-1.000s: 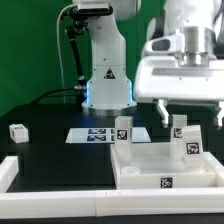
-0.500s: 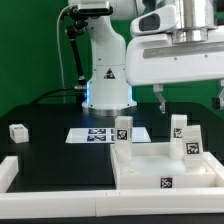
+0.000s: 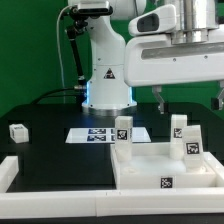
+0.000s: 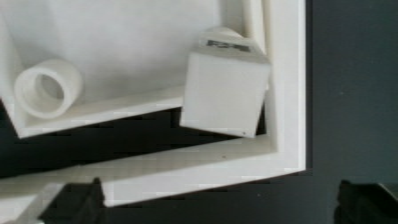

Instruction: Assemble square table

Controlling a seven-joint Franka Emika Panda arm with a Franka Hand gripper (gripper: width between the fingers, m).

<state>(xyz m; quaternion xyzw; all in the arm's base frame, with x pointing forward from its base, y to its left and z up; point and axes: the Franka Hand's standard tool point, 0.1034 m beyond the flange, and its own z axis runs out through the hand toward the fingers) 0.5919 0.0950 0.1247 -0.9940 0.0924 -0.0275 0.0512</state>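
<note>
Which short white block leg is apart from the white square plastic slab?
The leg alone on the black table at the exterior view's left; the other three are at the slab.

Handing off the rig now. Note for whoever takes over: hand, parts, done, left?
Hand: open, empty, above the slab.
Parts: two legs stand upright on the slab, a third leans at its edge; fourth leg lies loose at the exterior view's left.
Done: two legs placed; tightness cannot be told.
Left: fit the leaning leg; fetch and fit the fourth leg.
</note>
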